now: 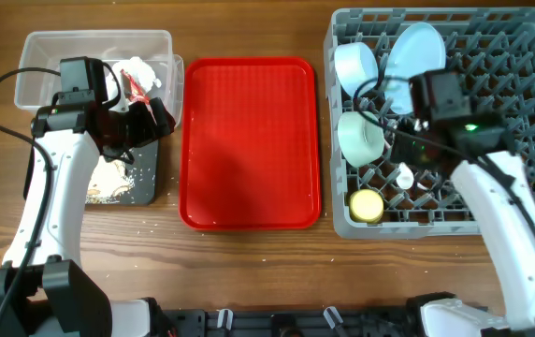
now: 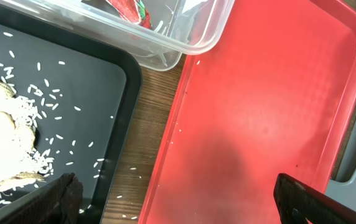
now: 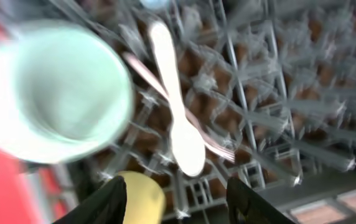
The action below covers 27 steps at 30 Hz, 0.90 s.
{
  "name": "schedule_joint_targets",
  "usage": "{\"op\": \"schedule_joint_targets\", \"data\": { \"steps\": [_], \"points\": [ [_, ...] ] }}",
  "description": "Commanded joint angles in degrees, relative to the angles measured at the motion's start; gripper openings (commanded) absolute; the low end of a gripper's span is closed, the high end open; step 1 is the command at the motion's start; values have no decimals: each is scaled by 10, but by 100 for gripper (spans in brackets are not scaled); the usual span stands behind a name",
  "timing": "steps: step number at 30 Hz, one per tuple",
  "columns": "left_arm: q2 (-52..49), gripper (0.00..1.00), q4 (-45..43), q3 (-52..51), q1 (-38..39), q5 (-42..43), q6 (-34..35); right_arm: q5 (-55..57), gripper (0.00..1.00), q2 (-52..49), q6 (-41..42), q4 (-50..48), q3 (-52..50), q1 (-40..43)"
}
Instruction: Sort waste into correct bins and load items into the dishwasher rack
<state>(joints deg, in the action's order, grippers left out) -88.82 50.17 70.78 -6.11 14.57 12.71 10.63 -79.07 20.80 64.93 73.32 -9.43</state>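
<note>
The clear tub (image 1: pixel 52 56) holds the red-and-white wrapper with tissue (image 1: pixel 137 80); the wrapper's edge also shows in the left wrist view (image 2: pixel 128 7). The black tray (image 1: pixel 144 178) holds crumbly scraps (image 2: pixel 4 124) and rice bits. My left gripper (image 1: pixel 151 120) is open and empty, over the gap between black tray (image 2: pixel 103 81) and red tray; its jaws (image 2: pixel 178 208) are wide apart. The grey rack (image 1: pixel 529 56) holds the plate (image 1: pixel 417 47), pale blue bowl (image 1: pixel 356 65), mint bowl (image 1: pixel 361 136), yellow cup (image 1: pixel 368 206) and white spoon (image 3: pixel 178 112). My right gripper (image 3: pixel 175 208) is open above the spoon and cup (image 3: pixel 144 196).
The flat red serving tray (image 1: pixel 249 140) lies between the bins and the rack, with nothing on it; it also shows in the left wrist view (image 2: pixel 271 112). Stray rice bits lie on the wooden table beside the black tray. A thin fork-like utensil (image 3: pixel 212 144) lies under the spoon.
</note>
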Motion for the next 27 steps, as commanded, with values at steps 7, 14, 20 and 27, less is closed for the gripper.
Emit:
{"op": "schedule_joint_targets", "data": {
  "steps": [7,14,20,27],
  "points": [
    [7,100,1,8,-3,-3,-5,-129,100,177,-16,36,186,1],
    [7,100,1,8,-3,-3,-5,-101,100,223,-44,83,186,1],
    [7,100,1,8,-3,-3,-5,28,100,248,-28,-32,107,5],
    [7,100,1,8,-3,-3,-5,-25,100,444,-28,-389,-280,19]
  ]
}}
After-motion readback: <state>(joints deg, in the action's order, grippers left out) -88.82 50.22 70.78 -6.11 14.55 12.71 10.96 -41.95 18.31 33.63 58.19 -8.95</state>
